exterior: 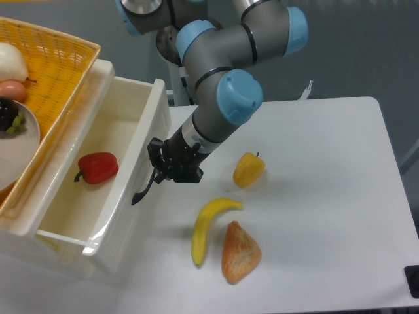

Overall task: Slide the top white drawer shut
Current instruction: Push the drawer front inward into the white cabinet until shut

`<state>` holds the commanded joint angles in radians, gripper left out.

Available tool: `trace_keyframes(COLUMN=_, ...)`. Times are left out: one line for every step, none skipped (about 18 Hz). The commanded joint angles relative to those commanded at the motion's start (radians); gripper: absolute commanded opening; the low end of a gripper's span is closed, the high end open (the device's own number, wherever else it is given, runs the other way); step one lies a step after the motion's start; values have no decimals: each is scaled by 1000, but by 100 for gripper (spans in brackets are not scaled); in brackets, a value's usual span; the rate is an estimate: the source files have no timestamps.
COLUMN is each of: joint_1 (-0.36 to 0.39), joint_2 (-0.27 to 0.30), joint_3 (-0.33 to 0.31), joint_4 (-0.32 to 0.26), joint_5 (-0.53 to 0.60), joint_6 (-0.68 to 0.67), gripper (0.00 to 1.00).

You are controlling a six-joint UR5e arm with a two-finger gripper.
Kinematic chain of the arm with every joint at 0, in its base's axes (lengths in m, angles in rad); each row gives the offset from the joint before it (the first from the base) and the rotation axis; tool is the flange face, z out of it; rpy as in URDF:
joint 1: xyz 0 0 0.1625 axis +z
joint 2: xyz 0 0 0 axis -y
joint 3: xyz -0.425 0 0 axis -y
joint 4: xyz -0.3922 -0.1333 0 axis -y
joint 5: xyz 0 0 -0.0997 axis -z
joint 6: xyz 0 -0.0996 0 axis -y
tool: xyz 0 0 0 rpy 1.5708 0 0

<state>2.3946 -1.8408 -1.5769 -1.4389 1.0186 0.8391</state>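
So the gripper (159, 169) is pressed right up against the front of the top white drawer (98, 176), right where the curved black handle (143, 191) sits. Honestly can't tell from this angle if the fingers are actually closed around the handle or just pushing on the panel next to it, it's all black on black and too small to make out. The drawer is only partly shut, a good chunk of it sticks out of the white cabinet (98, 78), and you can see straight down into it. There's a red bell pepper (97, 167) lying on the drawer floor near the front panel. The arm (222, 98) comes down from the top of the view, grey tubes with light blue joint caps, angled down and left toward the drawer front. Out on the white table (327, 196), to the right of the gripper, there's a yellow bell pepper (249, 169), then a banana (208, 227) below it, and a bread roll (239, 252) just beside the banana's lower end. On top of the cabinet sits a yellow wicker basket (52, 59) holding a plate (16, 157) with some food on it.
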Motion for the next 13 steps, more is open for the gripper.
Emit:
trace_keyframes(joint_1=-5, joint_2=0, joint_3=0, joint_4=0, joint_5=0, joint_6=0, gripper=0)
trace_keyframes(joint_1=-11, joint_2=0, joint_3=0, joint_4=0, joint_5=0, joint_6=0, gripper=0)
trace_keyframes(joint_1=-14, joint_2=0, joint_3=-2, joint_4=0, joint_5=0, joint_6=-2, gripper=0)
trace_keyframes(joint_1=-17, joint_2=3, joint_3=-3, joint_4=-2, joint_5=0, joint_6=-2, gripper=0)
trace_keyframes(joint_1=-23, joint_2=6, joint_3=-3, joint_4=-5, joint_5=0, joint_6=-2, gripper=0)
trace_keyframes(joint_1=-28, joint_2=8, joint_3=-3, joint_4=-6, joint_5=0, joint_6=-2, gripper=0)
trace_keyframes(joint_1=-29, joint_2=9, joint_3=-3, joint_4=-6, joint_5=0, joint_6=-2, gripper=0)
trace_keyframes(joint_1=-32, joint_2=9, joint_3=-3, joint_4=-6, joint_5=0, joint_6=-2, gripper=0)
trace_keyframes(joint_1=-37, joint_2=9, joint_3=-5, joint_4=-8, joint_5=0, joint_6=-2, gripper=0)
trace_keyframes(joint_1=-40, joint_2=9, joint_3=-6, joint_4=-8, joint_5=0, joint_6=-2, gripper=0)
trace_keyframes(joint_1=-48, joint_2=9, joint_3=-8, joint_4=-9, joint_5=0, joint_6=-2, gripper=0)
trace_keyframes(joint_1=-57, joint_2=11, joint_3=-8, joint_4=-9, joint_5=0, joint_6=-9, gripper=0)
trace_keyframes(joint_1=-60, joint_2=15, joint_3=-8, joint_4=-9, joint_5=0, joint_6=-17, gripper=0)
